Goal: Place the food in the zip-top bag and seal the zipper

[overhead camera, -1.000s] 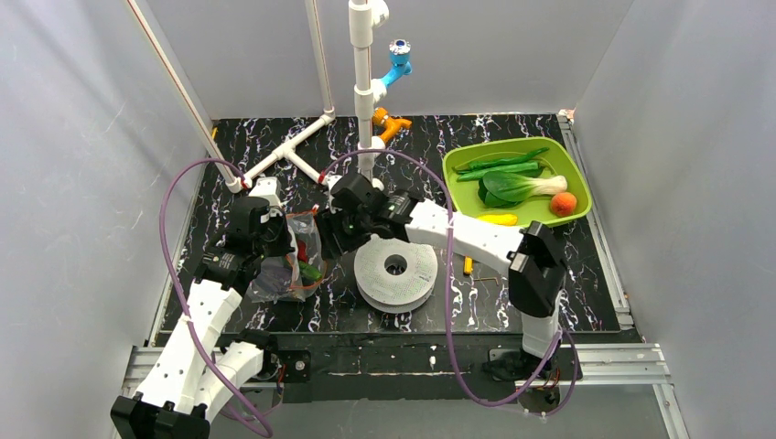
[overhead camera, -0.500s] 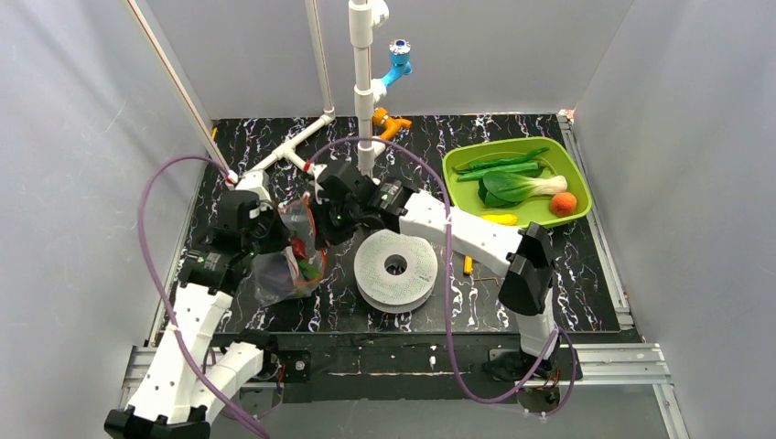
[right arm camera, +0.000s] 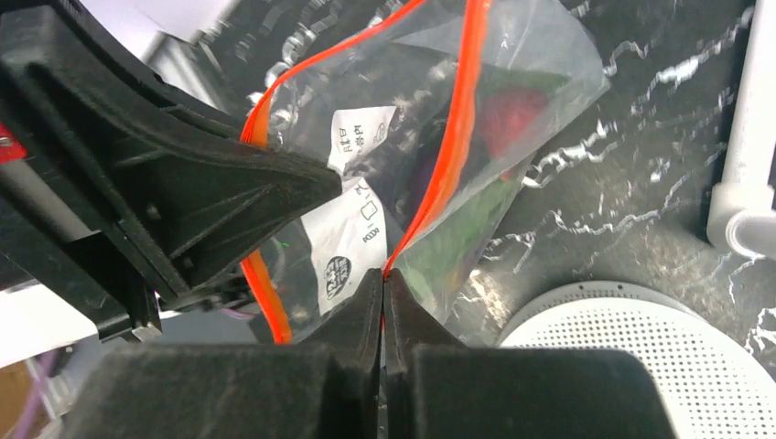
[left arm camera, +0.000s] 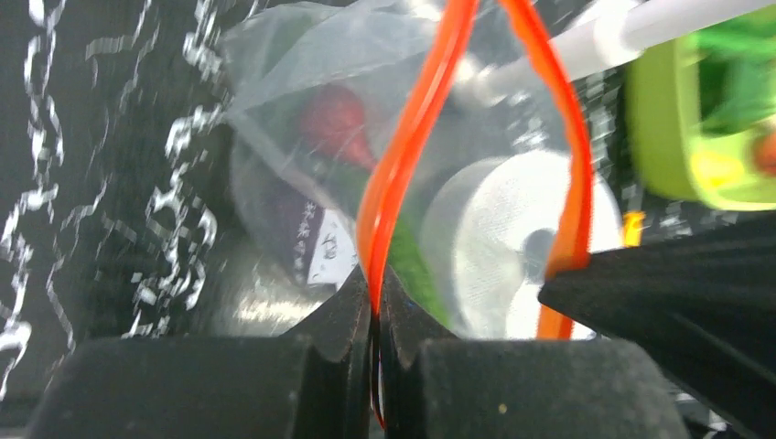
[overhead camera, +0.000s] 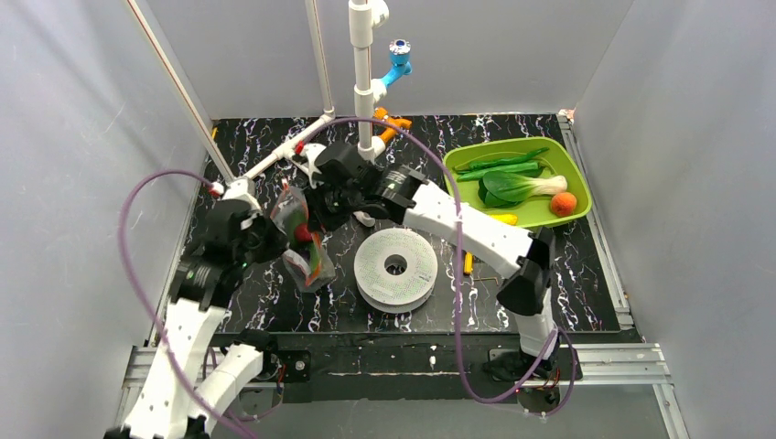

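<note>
The clear zip-top bag [overhead camera: 299, 240] hangs above the table between both grippers. My left gripper [left arm camera: 375, 306] is shut on one side of the orange-red zipper [left arm camera: 403, 155]. My right gripper [right arm camera: 382, 279] is shut on the opposite side of the zipper [right arm camera: 455, 137]. The two strips bow apart, so the mouth stands open. Inside the bag lie something red, something purple and a green piece [overhead camera: 314, 261]. More food sits in the lime-green tray [overhead camera: 467, 161]: green peppers [overhead camera: 503, 165], bok choy [overhead camera: 517, 187] and an orange [overhead camera: 564, 203]. A yellow banana [overhead camera: 499, 219] lies in the tray.
A white perforated spool [overhead camera: 395, 268] lies flat just right of the bag. A small screwdriver [overhead camera: 468, 265] lies past it. White pipework [overhead camera: 284, 151] and an upright post [overhead camera: 363, 82] stand behind the grippers. Grey walls close in both sides.
The right gripper has shut on the zipper strip. Both arms have lifted the bag off the table and carried it up and back, spreading its mouth.
</note>
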